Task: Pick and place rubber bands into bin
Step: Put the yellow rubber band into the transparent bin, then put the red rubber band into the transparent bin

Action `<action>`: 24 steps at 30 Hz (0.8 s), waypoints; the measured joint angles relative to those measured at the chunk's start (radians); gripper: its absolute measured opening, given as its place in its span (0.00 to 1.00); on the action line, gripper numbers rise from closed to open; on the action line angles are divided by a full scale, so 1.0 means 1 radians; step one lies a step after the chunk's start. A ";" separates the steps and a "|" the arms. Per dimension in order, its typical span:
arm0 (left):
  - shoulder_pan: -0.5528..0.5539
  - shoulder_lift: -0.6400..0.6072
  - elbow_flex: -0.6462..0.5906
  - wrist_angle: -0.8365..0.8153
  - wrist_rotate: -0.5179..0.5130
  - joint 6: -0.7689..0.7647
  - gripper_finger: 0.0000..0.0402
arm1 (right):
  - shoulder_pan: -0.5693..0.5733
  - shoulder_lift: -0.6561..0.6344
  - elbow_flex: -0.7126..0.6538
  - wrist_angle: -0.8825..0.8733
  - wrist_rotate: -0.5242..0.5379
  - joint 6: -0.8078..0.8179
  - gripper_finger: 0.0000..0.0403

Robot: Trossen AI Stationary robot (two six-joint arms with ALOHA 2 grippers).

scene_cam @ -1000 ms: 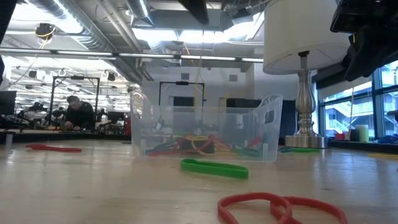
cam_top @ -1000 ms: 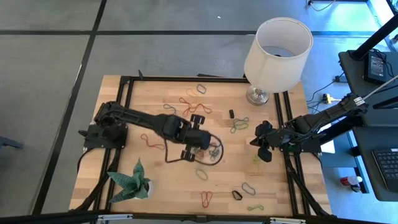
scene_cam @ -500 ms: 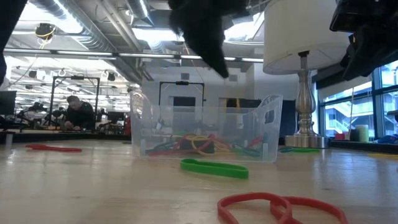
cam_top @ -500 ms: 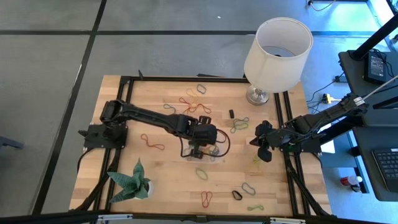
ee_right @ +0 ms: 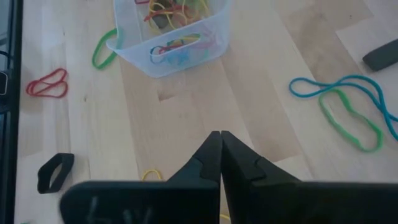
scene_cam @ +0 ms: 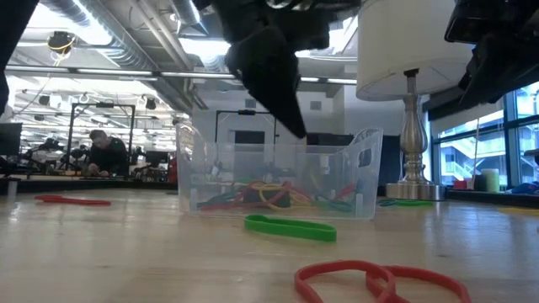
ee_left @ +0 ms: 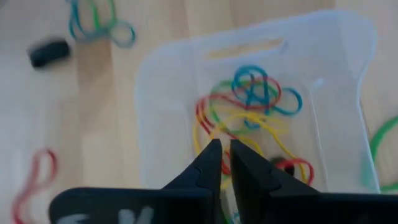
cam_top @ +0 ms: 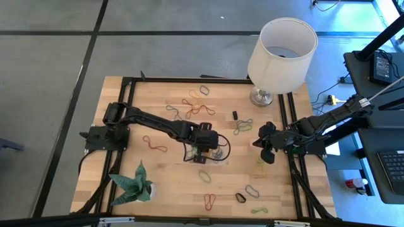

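Several rubber bands (ee_left: 249, 115) beneath left tool (ee_left: 224, 152)

The bin (ee_left: 163, 81) is clear plastic, holding rubber bands (ee_left: 249, 118) in yellow, red, green and blue. Around the bin on the pale striped-wood surface (cam_top: 164, 170) lie loose bands: a green one (scene_cam: 290, 227) and a red one (scene_cam: 379, 278) in front of it, a black one (ee_right: 55, 171), and a blue-and-green pair (ee_right: 345, 112). The lampshade (cam_top: 282, 53) beyond the bin is white (its base silver), and the potted plant (cam_top: 130, 185) is green
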 joint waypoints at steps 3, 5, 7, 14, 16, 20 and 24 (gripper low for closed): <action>-0.005 0.000 -0.027 -0.009 0.018 -0.047 0.12 | 0.000 0.000 0.000 0.000 0.000 0.003 0.02; -0.008 0.000 -0.043 -0.016 0.023 -0.080 0.14 | 0.000 0.000 0.000 0.001 0.000 0.003 0.02; -0.013 0.000 -0.046 -0.018 0.023 -0.113 0.17 | 0.000 0.000 0.000 0.003 0.000 0.006 0.02; -0.019 -0.013 -0.013 -0.022 0.022 -0.143 0.26 | 0.000 0.000 0.000 0.031 0.001 0.031 0.02; -0.016 -0.039 0.015 -0.022 0.013 -0.153 0.26 | 0.000 0.000 0.000 0.032 0.002 0.031 0.02; 0.001 -0.113 0.049 -0.049 0.012 -0.174 0.22 | 0.000 0.000 0.000 0.053 0.002 0.034 0.02; 0.039 -0.195 0.048 -0.130 0.014 -0.222 0.11 | -0.001 0.000 0.000 0.112 0.022 0.030 0.02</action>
